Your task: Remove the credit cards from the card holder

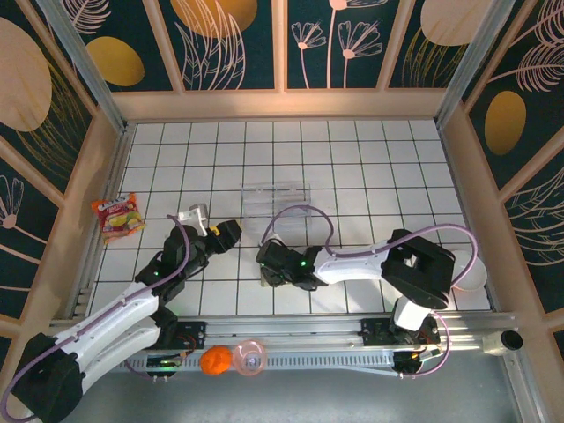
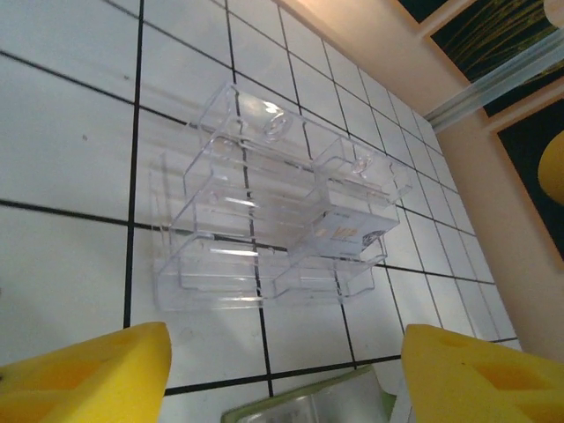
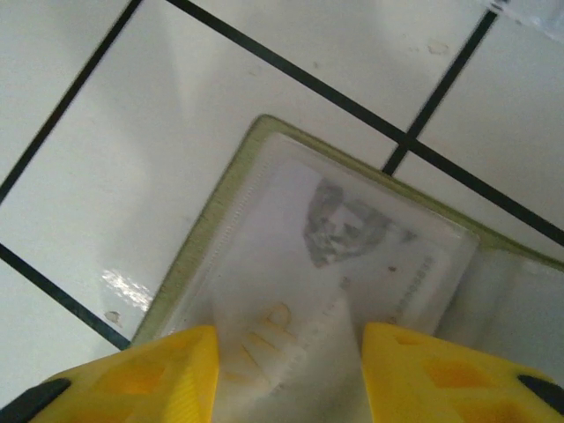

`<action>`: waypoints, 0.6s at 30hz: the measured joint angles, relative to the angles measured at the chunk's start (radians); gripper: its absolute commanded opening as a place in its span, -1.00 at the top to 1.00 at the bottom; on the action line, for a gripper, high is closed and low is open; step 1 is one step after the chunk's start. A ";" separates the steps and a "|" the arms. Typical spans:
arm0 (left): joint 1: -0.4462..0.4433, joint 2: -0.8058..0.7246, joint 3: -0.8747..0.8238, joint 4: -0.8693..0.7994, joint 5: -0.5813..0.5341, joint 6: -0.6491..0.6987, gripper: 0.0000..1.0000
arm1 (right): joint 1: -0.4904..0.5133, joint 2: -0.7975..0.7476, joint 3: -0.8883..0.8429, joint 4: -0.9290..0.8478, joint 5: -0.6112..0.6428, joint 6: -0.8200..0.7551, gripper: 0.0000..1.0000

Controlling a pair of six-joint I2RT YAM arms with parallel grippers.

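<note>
White tiled bench (image 1: 352, 150), walled in.

Top: left hand (image 1: 231, 232) at 8 o'clock and right hand (image 1: 267, 264) at 6 o'clock of clear tray (image 1: 278, 196).

Left wrist: hand wide open, empty. Pale card (image 2: 348, 231) lies in tray, so likely one is out.

Right wrist: card holder (image 3: 515, 304) lies open under the hand, VIP card (image 3: 352, 264) not yet out of its pocket. Fingers part-open above it, clamping nothing.

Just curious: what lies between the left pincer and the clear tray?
Bare white tile, seen in the left wrist view; the card holder's corner lies nearer, between the fingers.
</note>
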 measured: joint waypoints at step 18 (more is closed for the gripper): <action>-0.106 0.217 -0.003 0.021 0.154 0.015 0.75 | -0.011 -0.108 -0.130 0.140 -0.005 0.069 0.93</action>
